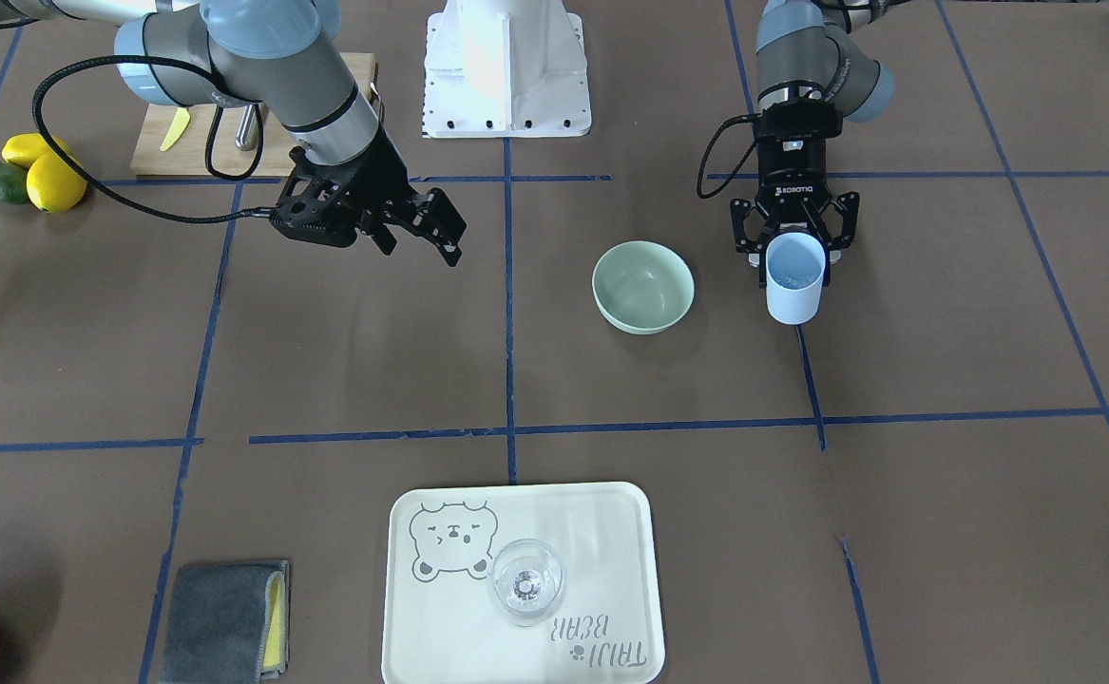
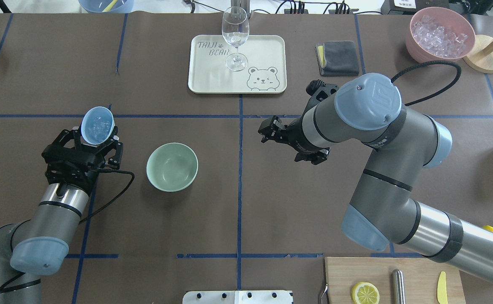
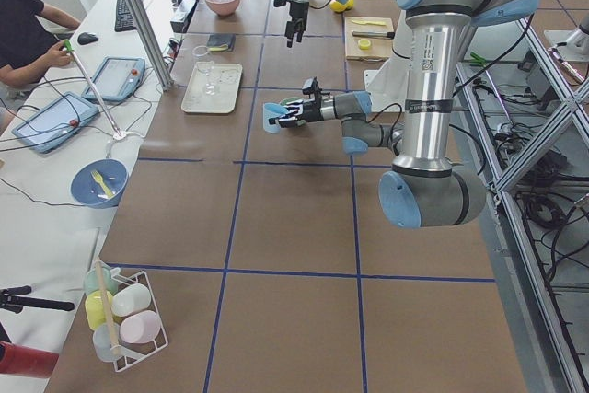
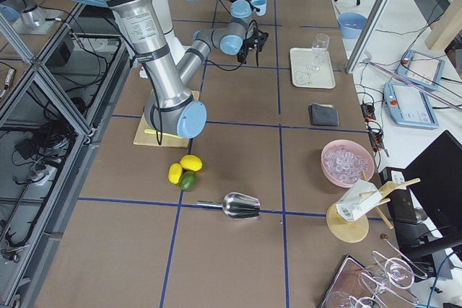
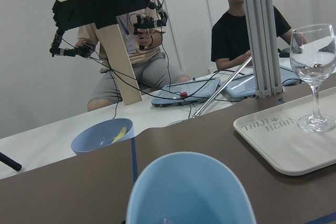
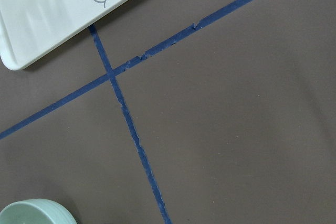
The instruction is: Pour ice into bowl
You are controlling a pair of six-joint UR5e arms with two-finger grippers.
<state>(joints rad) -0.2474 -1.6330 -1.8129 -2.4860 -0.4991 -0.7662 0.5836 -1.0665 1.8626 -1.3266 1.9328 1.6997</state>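
My left gripper (image 2: 96, 141) is shut on a pale blue cup (image 2: 97, 126), held above the table and tipped slightly forward. Clear ice (image 2: 98, 129) cubes lie inside the cup. The mint-green bowl (image 2: 172, 166) sits empty on the table, a short way toward the table's centre from the cup. From the front, the cup (image 1: 794, 285) hangs beside the bowl (image 1: 642, 286) with a gap between them. My right gripper (image 2: 271, 131) hovers open with nothing in it, on the other side of the centre tape line. The left wrist view shows the cup rim (image 5: 189, 187), with the tray and wine glass beyond.
A cream tray (image 2: 212, 74) with a wine glass (image 2: 235, 31) stands at the far middle. A grey cloth (image 2: 337, 57) and a pink container (image 2: 439, 33) of icy mass are far right. A cutting board (image 2: 415, 278) lies near the right arm's base.
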